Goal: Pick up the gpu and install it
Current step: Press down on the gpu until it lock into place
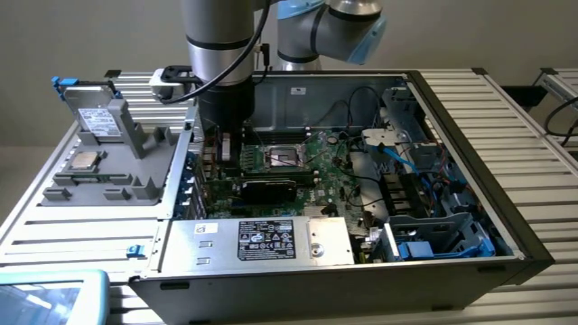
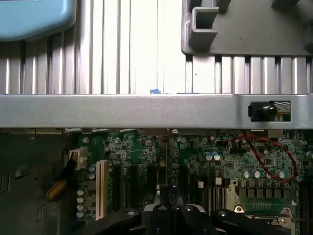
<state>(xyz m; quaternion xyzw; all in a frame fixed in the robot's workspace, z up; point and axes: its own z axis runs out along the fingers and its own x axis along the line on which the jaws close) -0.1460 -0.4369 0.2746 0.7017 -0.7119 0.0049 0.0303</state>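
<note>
My gripper [image 1: 226, 157] reaches down inside the open computer case, near the wall on the exterior view's left. It is shut on nothing. The gpu [image 1: 268, 189] stands on edge low over the green motherboard [image 1: 339, 179], its black cooler block facing the exterior camera. In the wrist view the gripper [image 2: 168, 199] is empty above the motherboard, near the expansion slots. I cannot tell whether the card is seated in a slot.
A grey parts tray [image 1: 135, 145] with a drive and small parts stands outside the case on the exterior view's left. The power supply [image 1: 271, 240], blue drive cage [image 1: 442, 237] and loose cables [image 1: 361, 145] crowd the case. The case wall [image 2: 146, 110] and a red wire [image 2: 274, 164] lie ahead of the fingers.
</note>
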